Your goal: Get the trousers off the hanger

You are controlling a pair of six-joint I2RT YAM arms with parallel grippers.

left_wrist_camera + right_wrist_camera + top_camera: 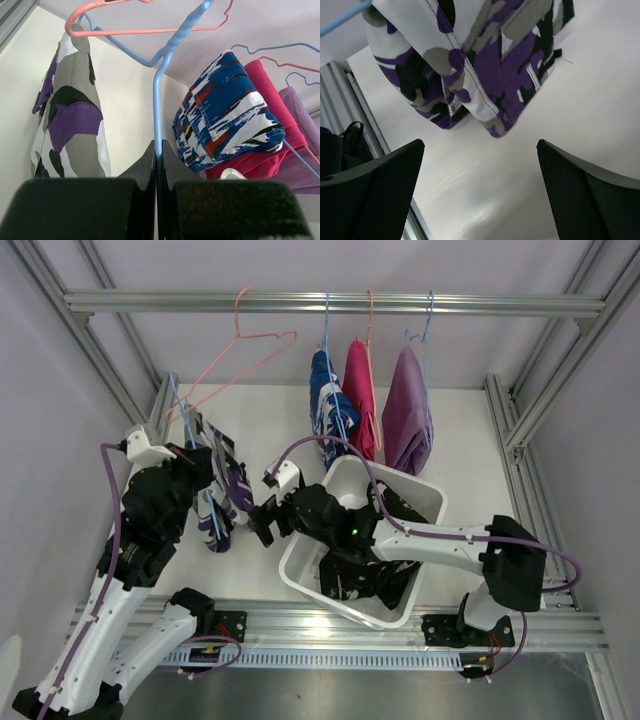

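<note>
My left gripper (pixel 157 150) is clenched on the thin blue wire hanger (pixel 156 100). My right gripper (pixel 480 145) is released below the purple-white camouflage cloth trousers (pixel 490 65). A shallow bite there may slip.

No text, label, brand or number can be read in any view. The purple-white camouflage cloth trousers (pixel 490 65) and the blue-white patterned cloth trousers (pixel 225 120) hanging near them show colour patches only, no letters.

The left arm (pixel 120 600) and right arm (pixel 440 540) are wearing white shells over black joints. A purple cable (pixel 570 562) is running along each. A green light (pixel 352 533) is glowing at the right wrist. The right gripper (pixel 480 145) fingers (pixel 375 195) are showing black dimpled faces.
</note>
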